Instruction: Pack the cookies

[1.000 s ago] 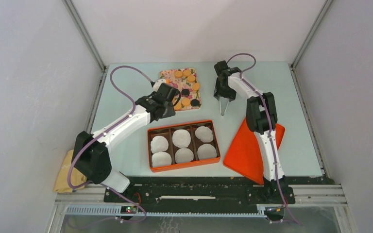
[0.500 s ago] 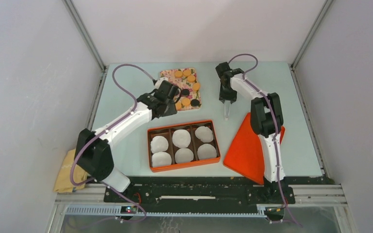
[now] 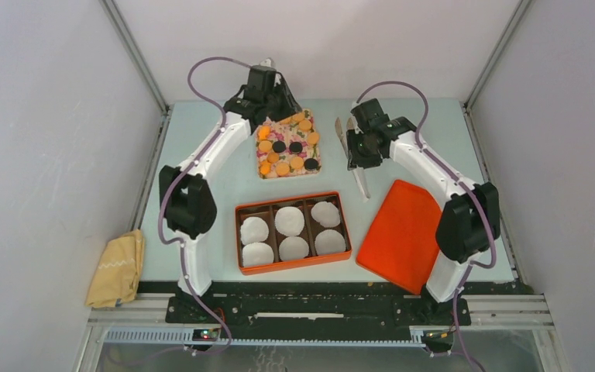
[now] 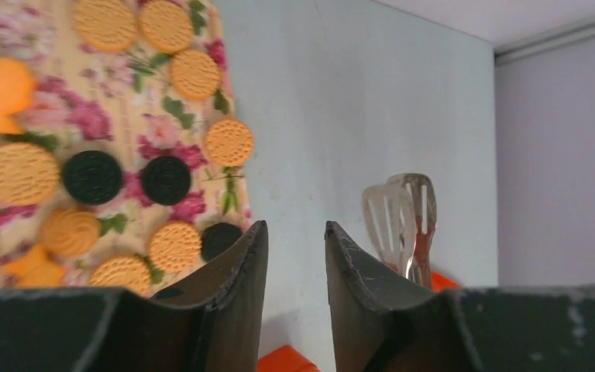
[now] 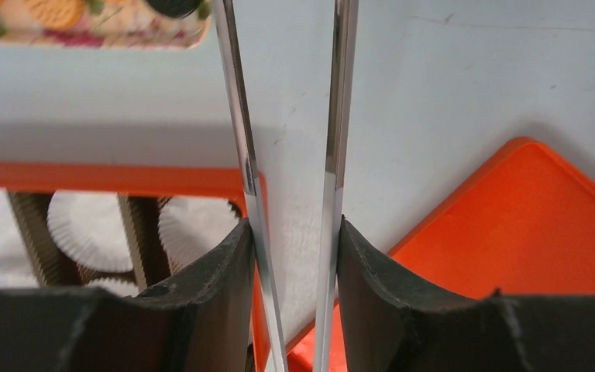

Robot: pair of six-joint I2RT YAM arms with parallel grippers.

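The cookies, orange-tan and black discs, lie on a floral tray at the back of the table; they also show in the left wrist view. My left gripper hangs over the tray's far edge, open and empty. My right gripper is right of the tray, shut on metal tongs. Both tong arms run between its fingers toward the tray. The tongs' slotted heads show in the left wrist view.
An orange box with six white paper cups stands in front of the tray; it also shows in the right wrist view. An orange lid lies to its right. A yellow cloth lies at the near left edge.
My left arm swung from the tray's near side to its far edge, uncovering the cookies. My right arm moved outward off the lid, and the tongs turned and rose.
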